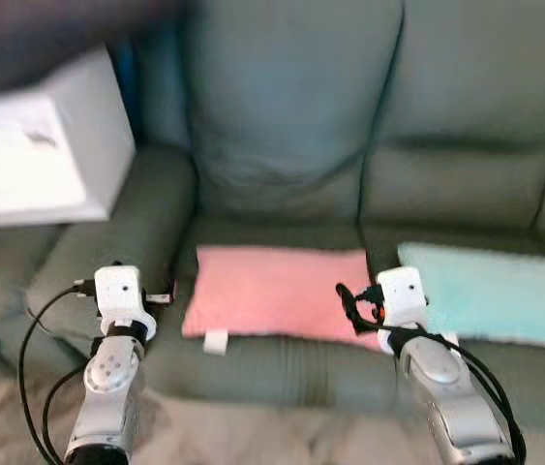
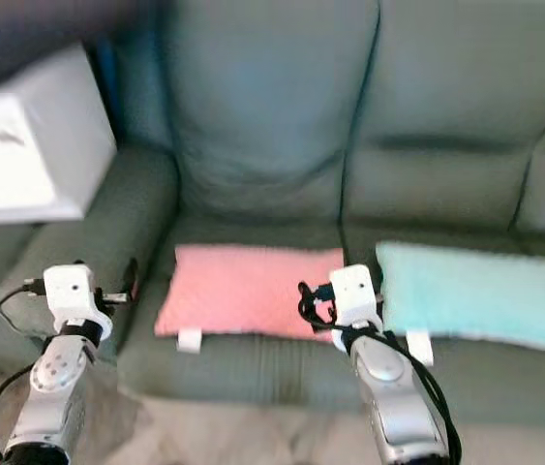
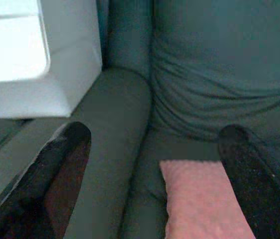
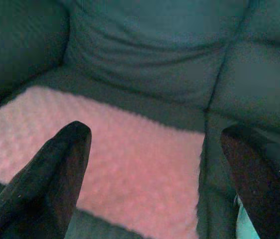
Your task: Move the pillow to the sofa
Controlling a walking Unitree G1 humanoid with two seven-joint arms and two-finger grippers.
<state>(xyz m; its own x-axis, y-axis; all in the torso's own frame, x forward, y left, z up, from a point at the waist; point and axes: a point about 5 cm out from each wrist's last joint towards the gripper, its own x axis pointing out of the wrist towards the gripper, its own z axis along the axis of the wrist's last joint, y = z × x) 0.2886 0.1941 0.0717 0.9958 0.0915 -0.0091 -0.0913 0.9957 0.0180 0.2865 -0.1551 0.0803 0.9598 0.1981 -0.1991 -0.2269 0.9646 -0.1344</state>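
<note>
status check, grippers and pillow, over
Left gripper open, empty, by the sofa armrest. Right gripper open, empty, over pink pillow. Pillow flat on sofa seat beside teal pillow. Nothing blocking.

Teal pillow cut off — white box perhaps blurred.

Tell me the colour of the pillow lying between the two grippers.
Pink pillow, seen best in the left eye view.

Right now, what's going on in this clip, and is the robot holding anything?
The robot stands facing a grey-green sofa. A pink pillow and a teal pillow lie flat side by side on the seat. The left gripper is open over the sofa's armrest beside the pink pillow, and the right gripper is open above that pillow. Neither holds anything. A white box sits past the armrest.
</note>
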